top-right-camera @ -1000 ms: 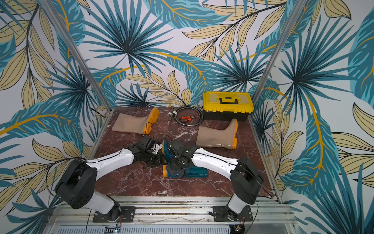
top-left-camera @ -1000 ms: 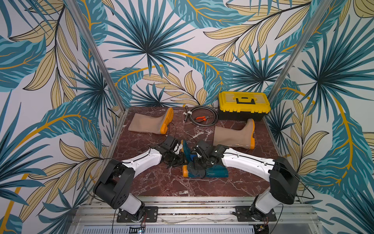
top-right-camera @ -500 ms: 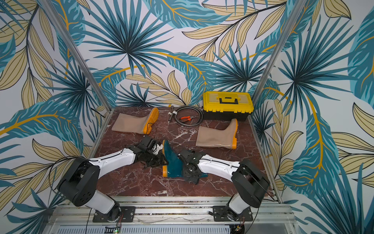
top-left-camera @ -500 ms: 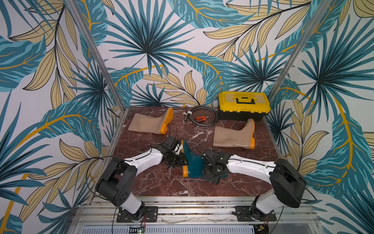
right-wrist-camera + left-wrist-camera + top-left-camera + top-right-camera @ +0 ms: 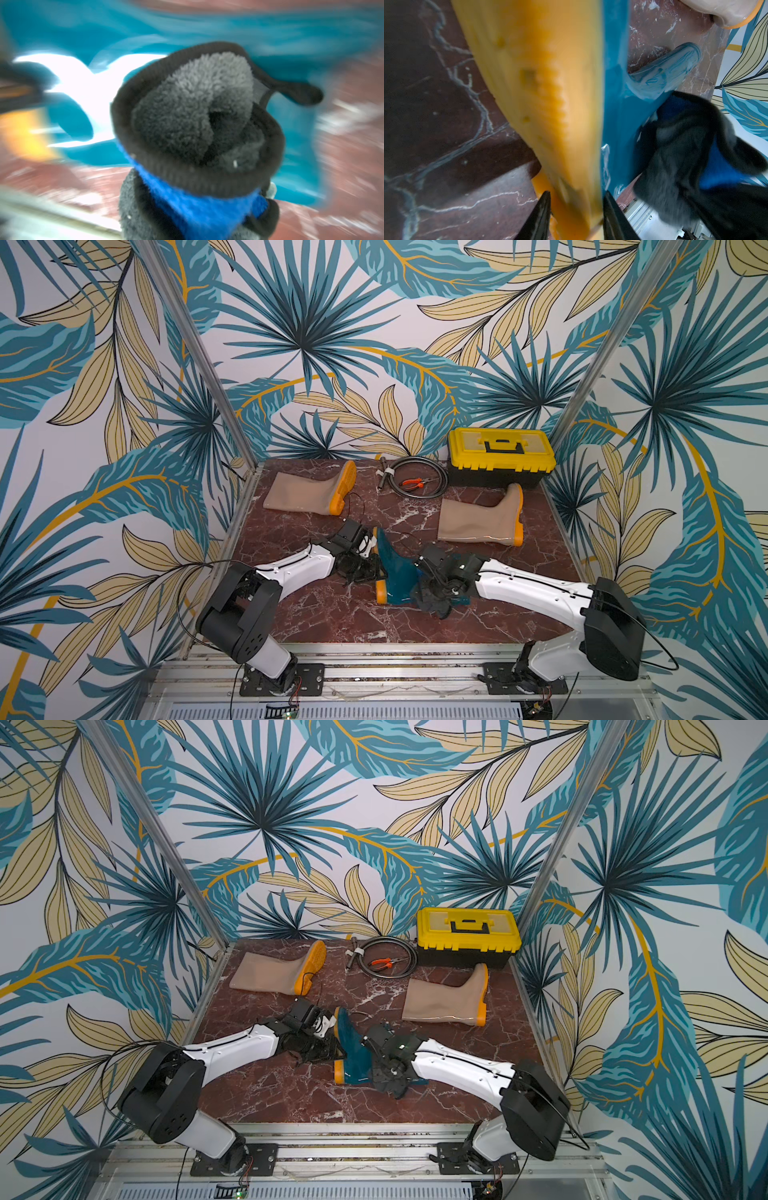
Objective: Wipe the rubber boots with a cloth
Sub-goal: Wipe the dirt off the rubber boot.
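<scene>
Top view: cloth (image 5: 434,601) now at teal boot's (image 5: 395,572) shaft (from instep)

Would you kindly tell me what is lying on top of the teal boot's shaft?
The dark cloth, bunched in the right pincer, rests on the teal boot. In both top views, cloth and arm hide most of the shaft.

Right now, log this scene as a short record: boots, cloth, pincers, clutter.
teal boot: mid-table, on its side
left pincer: clamped on teal boot's sole
right pincer: shut on cloth, against teal boot's shaft
beige boot by toolbox: on its side, untouched
back-left beige boot: on its side, untouched
clutter: yellow toolbox, coiled cable, orange pliers
</scene>
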